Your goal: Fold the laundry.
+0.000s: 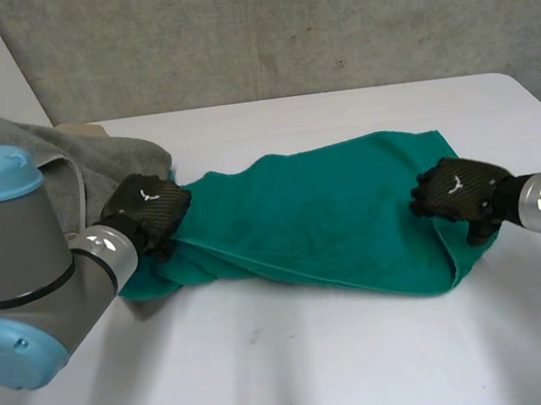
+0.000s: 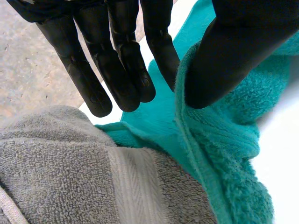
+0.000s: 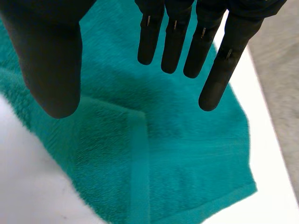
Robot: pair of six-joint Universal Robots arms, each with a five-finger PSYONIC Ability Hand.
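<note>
A teal towel [image 1: 321, 216] lies stretched across the middle of the white table, folded lengthwise and rumpled at its left end. My left hand [image 1: 149, 211] is at that left end. In the left wrist view its thumb [image 2: 224, 60] presses the teal towel's [image 2: 224, 154] thick edge against the straight fingers [image 2: 117, 60], pinching it. My right hand [image 1: 460, 191] rests over the towel's right end. In the right wrist view its fingers [image 3: 175, 42] are straight and spread from the thumb, just above the teal towel [image 3: 187, 154] near a hemmed corner, with nothing held.
A grey towel [image 1: 79, 156] is heaped at the back left of the table [image 1: 317, 354], right behind my left hand, and it touches the teal towel's end. The teal towel lies under the left hand's fingertips. A concrete wall stands behind the table.
</note>
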